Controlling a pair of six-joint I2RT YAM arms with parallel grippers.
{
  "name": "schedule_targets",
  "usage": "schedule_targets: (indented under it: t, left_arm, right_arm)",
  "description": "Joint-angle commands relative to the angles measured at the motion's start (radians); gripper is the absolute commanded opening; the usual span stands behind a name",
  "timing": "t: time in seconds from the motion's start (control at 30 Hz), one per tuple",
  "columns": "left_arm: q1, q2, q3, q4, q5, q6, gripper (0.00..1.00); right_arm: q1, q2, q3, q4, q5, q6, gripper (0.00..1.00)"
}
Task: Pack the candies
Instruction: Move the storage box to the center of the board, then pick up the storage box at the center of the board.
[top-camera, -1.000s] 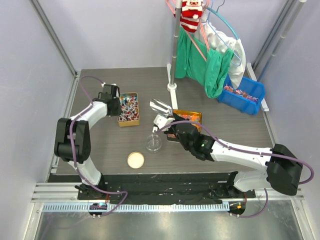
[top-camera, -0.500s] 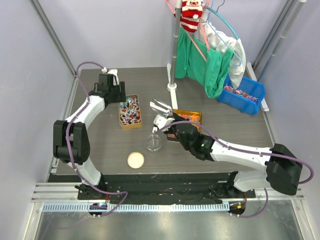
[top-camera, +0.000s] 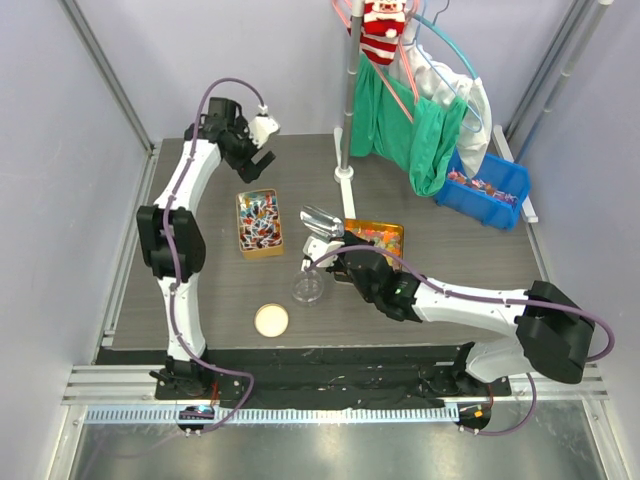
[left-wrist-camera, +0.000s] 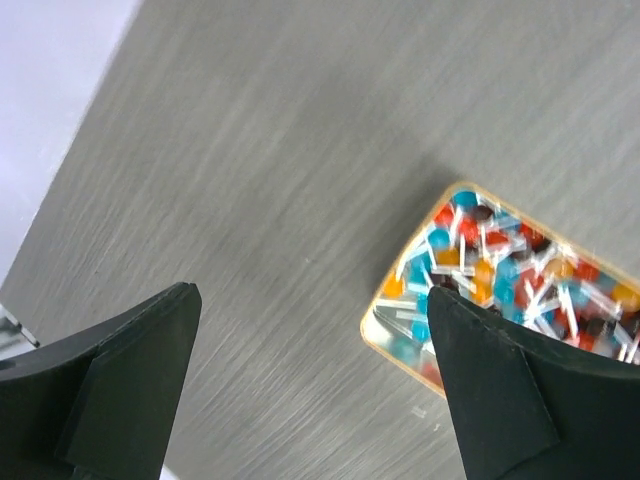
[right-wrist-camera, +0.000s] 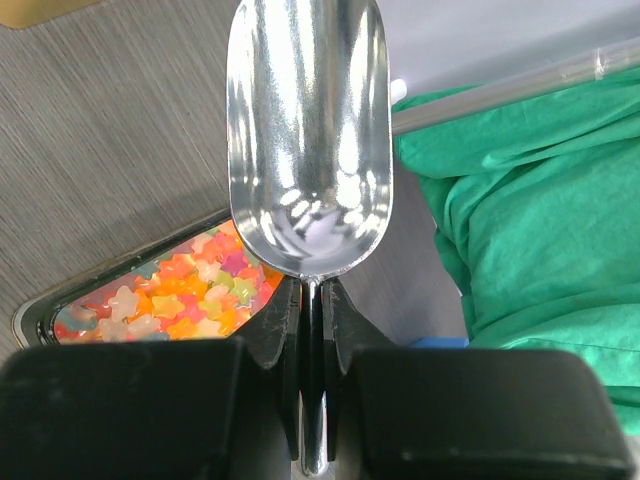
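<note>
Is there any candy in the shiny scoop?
Empty. Inside, the scoop shows only bare, shiny metal in the right wrist view.

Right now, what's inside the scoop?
The scoop holds nothing: its bowl is bare, shiny metal. The right gripper, clamped on it, covers most of the handle.

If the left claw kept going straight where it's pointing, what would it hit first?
Probably the bare table, just beside the candies in their tin; nothing else shows ahead of the open left gripper.
</note>
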Motion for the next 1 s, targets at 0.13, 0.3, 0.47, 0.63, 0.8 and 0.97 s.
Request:
schedule_targets:
  t: [0.13, 0.3, 0.47, 0.63, 0.8, 0.97]
  left_arm:
    - [0.004, 0.050, -0.024, -0.199, -0.025, 0.301, 1.00]
    - [0.004, 0.051, -0.096, -0.105, -0.054, 0.309, 1.00]
    - [0.003, 0.069, -0.094, -0.026, -0.080, 0.296, 0.95]
    - [0.002, 0.103, -0.090, 0.028, -0.111, 0.290, 0.81]
    - [0.001, 0.146, -0.065, 0.019, -0.122, 0.295, 0.73]
    - [-0.001, 0.168, -0.057, 0.017, -0.122, 0.303, 0.59]
  right_arm:
    - [0.006, 0.007, 0.004, 0.085, 0.023, -0.008, 0.01]
    - [0.006, 0.007, 0.005, 0.083, 0.024, -0.007, 0.01]
    - [0.006, 0.007, 0.005, 0.080, 0.024, -0.007, 0.01]
    - [0.005, 0.005, 0.002, 0.080, 0.020, -0.007, 0.01]
    - [0.005, 0.010, 0.001, 0.082, 0.020, -0.007, 0.01]
    - [0.005, 0.022, 0.001, 0.086, 0.021, -0.011, 0.01]
